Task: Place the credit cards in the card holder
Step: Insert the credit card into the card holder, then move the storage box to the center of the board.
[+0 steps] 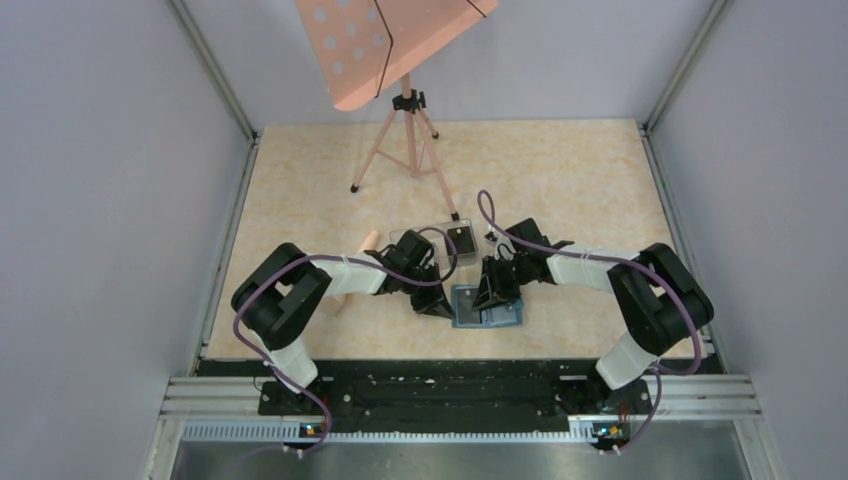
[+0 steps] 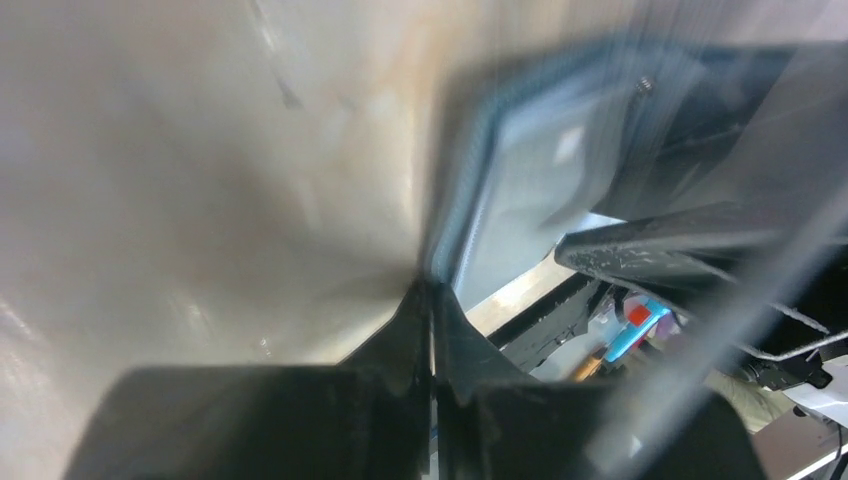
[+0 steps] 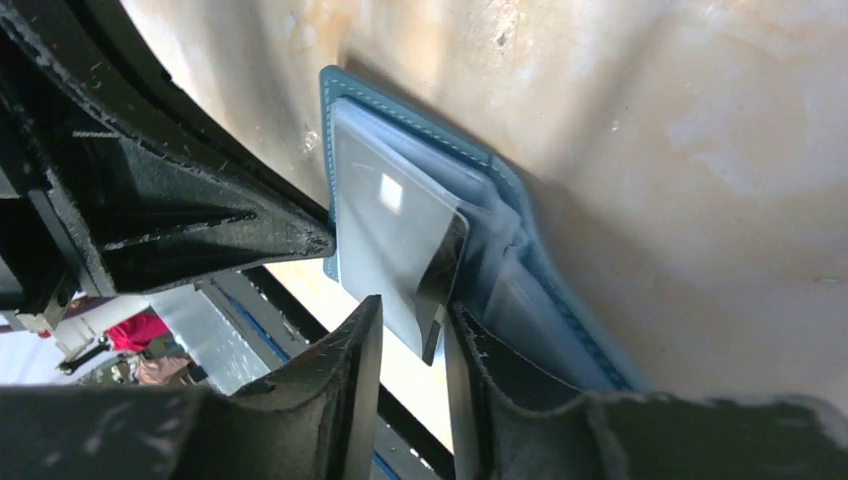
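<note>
The left wrist view is blurry. The left claw [image 2: 432,300] is pressed together beside the one teal card holder [image 3: 545,290], which lies open on the table [image 1: 560,180]. The right claw [image 3: 412,320] is spread around a shiny flat corner [image 3: 440,310]; card or pocket, I can't tell. Only the top view shows the one clear box [image 1: 445,226] with dark credit cards [image 1: 462,238], too small to count.

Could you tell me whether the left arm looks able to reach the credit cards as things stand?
Probably yes: the credit cards lie in the clear box beyond the left hand, nothing between, though that hand is shut at the edge of the card holder.
</note>
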Robot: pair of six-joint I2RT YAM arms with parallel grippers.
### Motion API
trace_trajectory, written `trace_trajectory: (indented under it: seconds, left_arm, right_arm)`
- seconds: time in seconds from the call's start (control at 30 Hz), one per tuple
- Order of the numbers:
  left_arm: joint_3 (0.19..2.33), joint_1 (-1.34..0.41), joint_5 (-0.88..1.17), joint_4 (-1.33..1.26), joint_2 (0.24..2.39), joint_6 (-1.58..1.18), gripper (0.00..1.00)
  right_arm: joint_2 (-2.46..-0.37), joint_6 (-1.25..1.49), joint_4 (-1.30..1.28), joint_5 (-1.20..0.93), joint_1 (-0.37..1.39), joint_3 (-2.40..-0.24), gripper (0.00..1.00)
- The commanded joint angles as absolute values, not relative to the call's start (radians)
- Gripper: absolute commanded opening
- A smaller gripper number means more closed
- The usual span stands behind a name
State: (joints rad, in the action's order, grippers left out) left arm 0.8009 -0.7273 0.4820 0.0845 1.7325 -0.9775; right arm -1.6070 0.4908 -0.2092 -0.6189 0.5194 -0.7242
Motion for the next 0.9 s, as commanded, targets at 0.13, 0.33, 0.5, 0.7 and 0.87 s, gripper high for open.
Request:
trace_trajectory:
  seconds: [0.13,0.33,0.5,0.7,0.87]
  left_arm:
    - [0.835,-0.752,0.372,0.202,1.755,-0.931,0.00]
    - [0.923,-0.752,0.240,0.400,1.699,-0.845,0.33]
    - [1.013,-0.747,0.195,0.499,1.666,-0.787,0.47]
    - [1.029,-0.719,0.287,0.384,1.610,-0.773,0.50]
    - [1.001,-0.660,0.372,0.211,1.562,-0.822,0.51]
  right_arm:
    - [-1.605,0.494,-0.186,-0.603,0.581,-0.758,0.20]
    - [-1.544,0.456,-0.305,-0.517,0.582,-0.791,0.48]
    - [-1.513,0.425,-0.374,-0.470,0.572,-0.854,0.68]
    - [-1.550,0.396,-0.385,-0.522,0.459,-0.944,0.69]
    - [-1.676,0.341,-0.406,-0.530,0.388,-1.094,0.70]
